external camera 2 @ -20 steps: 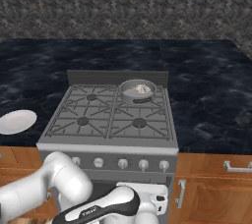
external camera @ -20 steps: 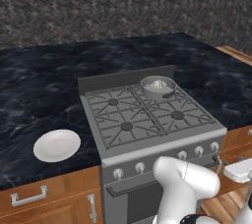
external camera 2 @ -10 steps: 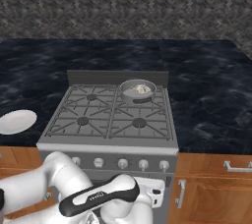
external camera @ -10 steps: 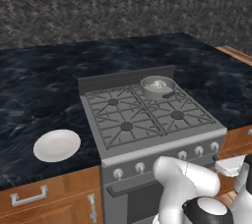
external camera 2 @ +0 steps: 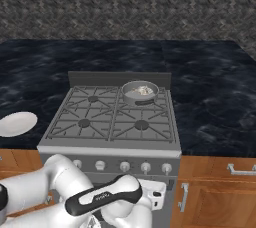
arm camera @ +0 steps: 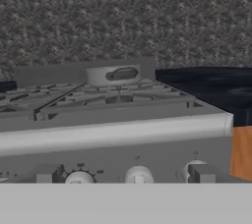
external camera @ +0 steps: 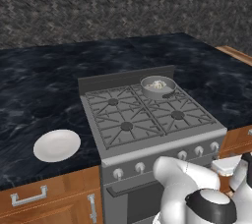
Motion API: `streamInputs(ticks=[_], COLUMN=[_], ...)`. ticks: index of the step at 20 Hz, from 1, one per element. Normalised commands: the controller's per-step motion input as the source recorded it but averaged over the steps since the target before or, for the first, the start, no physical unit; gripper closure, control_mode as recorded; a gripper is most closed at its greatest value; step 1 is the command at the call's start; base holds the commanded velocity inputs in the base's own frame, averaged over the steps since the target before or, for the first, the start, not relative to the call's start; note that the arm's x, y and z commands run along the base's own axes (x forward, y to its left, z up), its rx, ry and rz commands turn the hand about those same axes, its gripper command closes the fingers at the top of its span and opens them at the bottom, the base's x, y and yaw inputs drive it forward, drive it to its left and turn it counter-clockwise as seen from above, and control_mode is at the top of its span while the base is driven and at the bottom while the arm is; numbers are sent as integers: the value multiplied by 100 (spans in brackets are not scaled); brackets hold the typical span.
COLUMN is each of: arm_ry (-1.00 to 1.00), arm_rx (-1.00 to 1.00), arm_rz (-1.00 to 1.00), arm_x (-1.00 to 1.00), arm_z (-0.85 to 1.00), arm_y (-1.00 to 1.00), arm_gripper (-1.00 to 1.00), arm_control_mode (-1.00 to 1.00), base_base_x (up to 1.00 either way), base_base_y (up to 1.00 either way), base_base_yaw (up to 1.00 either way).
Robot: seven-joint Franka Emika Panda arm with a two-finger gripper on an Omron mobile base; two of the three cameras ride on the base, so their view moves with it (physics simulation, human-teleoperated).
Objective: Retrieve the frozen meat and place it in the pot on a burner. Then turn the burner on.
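While the frozen meat [external camera 2: 145,90] is lying in the pot [external camera 2: 140,92] on the rear right burner, looking small, stiff and probably slick, the gripper [arm camera: 123,181] is hanging released before the knobs [external camera 2: 124,166], whose small rims are seeming the place to pinch.

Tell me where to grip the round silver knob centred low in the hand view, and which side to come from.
Grip the round silver knob across its rim, one finger on each side, coming straight in from the front. It looks like a short disc standing out from the grey stove front panel, facing the open hand, so a head-on pinch should leave room to twist.
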Motion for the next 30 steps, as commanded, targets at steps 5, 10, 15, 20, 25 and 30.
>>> streamInputs(ticks=[5,10,15,20,25,30], arm_ry=[-6,-6,-1,0,0,0], arm_rx=[-4,-2,0,0,0,0], arm_rz=[0,0,0,0,0,0], arm_x=[0,0,3,11,6,14], arm_z=[-18,-19,-16,-17,-18,-19], arm_y=[0,0,0,0,0,0], arm_gripper=[-100,-100,-100,-100,-100,-100], arm_control_mode=[-100,-100,-100,-100,-100,-100], base_base_x=[0,0,0,0,0,0], base_base_y=[0,0,0,0,0,0], base_base_yaw=[0,0,0,0,0,0])
